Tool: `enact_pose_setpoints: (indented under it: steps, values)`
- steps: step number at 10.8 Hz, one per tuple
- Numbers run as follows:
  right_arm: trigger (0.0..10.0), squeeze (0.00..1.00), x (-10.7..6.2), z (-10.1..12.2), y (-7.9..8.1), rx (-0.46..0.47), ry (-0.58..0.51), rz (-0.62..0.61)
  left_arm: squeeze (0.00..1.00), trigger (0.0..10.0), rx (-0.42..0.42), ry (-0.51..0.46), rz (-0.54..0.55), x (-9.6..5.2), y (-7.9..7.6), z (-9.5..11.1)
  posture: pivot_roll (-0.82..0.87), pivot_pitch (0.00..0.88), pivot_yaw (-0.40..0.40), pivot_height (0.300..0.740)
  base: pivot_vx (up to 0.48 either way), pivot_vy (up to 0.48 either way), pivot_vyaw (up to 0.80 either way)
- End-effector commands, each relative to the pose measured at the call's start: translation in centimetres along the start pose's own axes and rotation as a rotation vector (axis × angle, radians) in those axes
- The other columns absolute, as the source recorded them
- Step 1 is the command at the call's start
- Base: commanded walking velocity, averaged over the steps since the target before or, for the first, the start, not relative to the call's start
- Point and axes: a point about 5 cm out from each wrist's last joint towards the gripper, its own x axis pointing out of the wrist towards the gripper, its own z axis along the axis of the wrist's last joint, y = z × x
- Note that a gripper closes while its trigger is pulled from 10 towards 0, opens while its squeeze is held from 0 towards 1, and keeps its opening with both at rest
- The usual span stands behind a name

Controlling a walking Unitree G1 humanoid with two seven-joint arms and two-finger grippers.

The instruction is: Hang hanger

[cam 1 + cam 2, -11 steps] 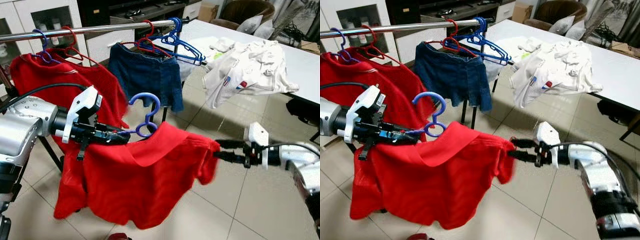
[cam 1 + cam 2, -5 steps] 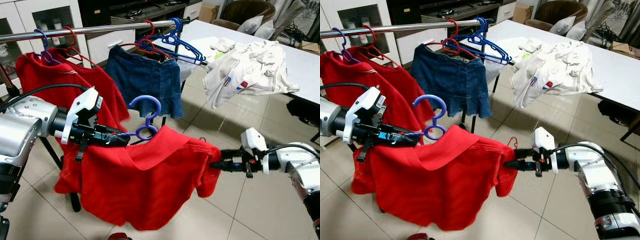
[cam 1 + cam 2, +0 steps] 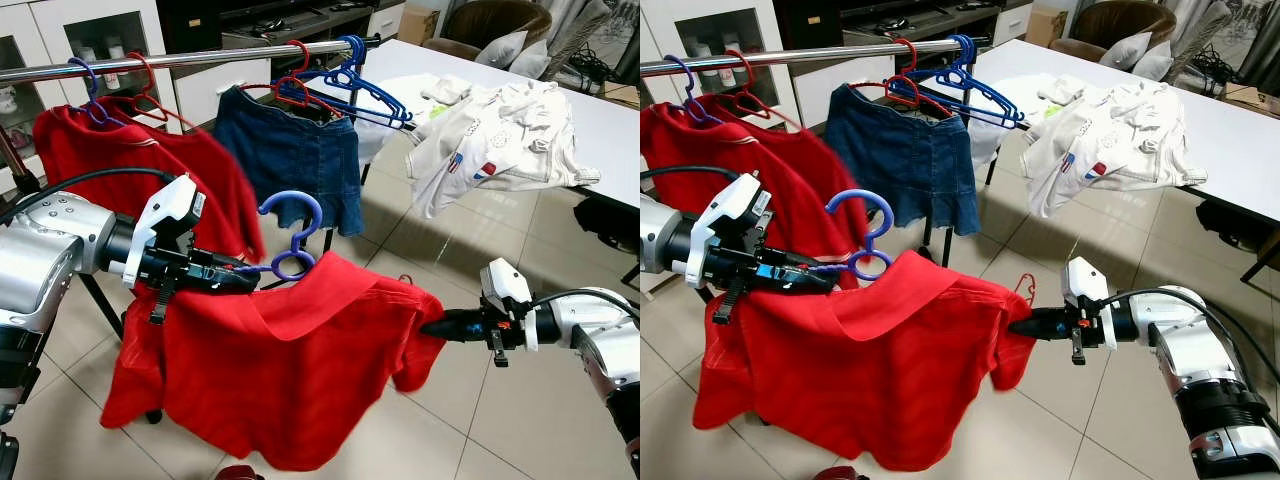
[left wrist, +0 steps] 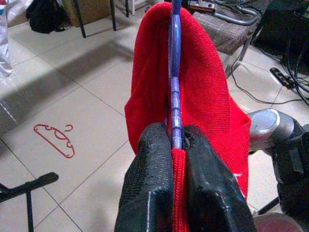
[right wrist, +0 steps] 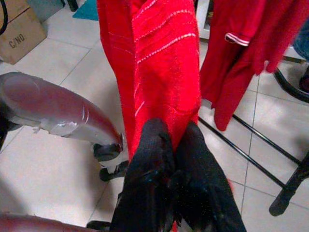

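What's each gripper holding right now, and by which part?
Left gripper is shut on the blue plastic hanger, at its arm beside the hook. Right gripper pinches the sleeve end of the red knit top draped on it.

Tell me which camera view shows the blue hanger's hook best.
The left eye view: the blue hanger's hook shows whole, curling up above the red shirt beside the left gripper. The right eye view shows it equally whole. The left wrist view shows the hanger edge-on between the fingers.

A home: tiled floor; clothes rail; white table; cabinets.
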Motion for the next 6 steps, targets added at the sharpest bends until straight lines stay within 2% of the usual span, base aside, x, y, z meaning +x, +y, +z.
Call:
enact_pose_setpoints:
  steps: [1,6]
  values:
    - [0.0,0.0,-0.58,-0.03,-0.1,0.014,0.007,-0.001,0.0,0.0,0.027,-0.012,-0.005,-0.21,0.08,0.68,0.1,0.0,-0.071,0.74,0.0,0.0,0.0]
    - [0.0,0.0,-0.57,0.06,0.15,0.043,-0.015,0.009,0.0,0.0,0.032,-0.019,0.0,-0.19,0.16,0.73,0.1,0.0,-0.071,0.74,0.0,0.0,0.0]
